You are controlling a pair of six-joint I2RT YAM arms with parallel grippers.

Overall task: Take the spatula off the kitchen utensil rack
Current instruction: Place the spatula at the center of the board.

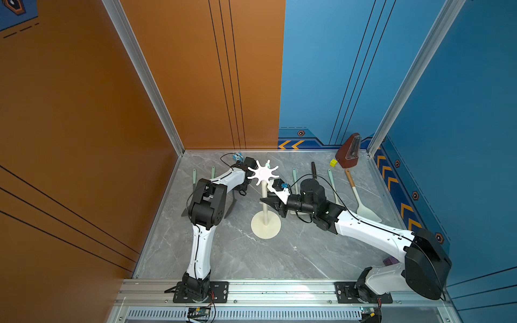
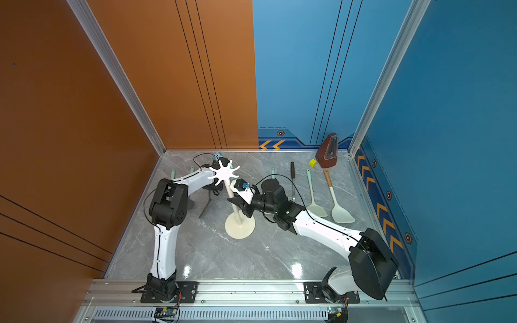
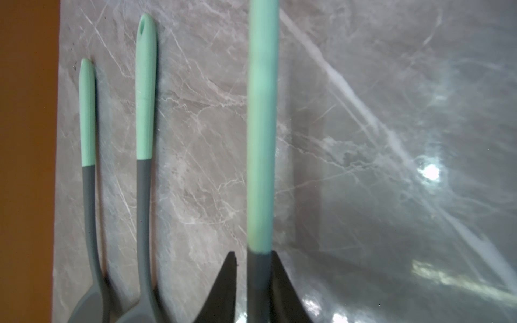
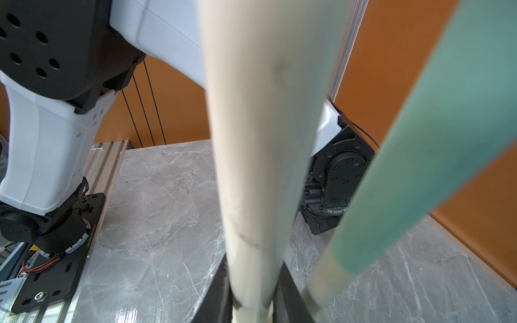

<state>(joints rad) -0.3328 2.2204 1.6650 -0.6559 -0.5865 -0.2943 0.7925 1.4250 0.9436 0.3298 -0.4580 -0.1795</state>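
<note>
Left of the rack [image 1: 263,175], low over the table [image 1: 223,251], the spatula [image 3: 261,134] is off its hook, lined up beside two matching utensils [image 3: 145,98]; I read this as the set-down. Left claw [image 3: 253,282] flanks its neck, with a sliver of gap on one side, so I cannot tell if it grips. Right claw [image 4: 253,282] clamps the rack's pole, likely against tipping.

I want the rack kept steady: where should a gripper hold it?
Grip the rack by its thin upright pole, midway up, level from the side: the pole fits between jaws; the wide flat base and hooked top do not. The right gripper holds it so.
</note>
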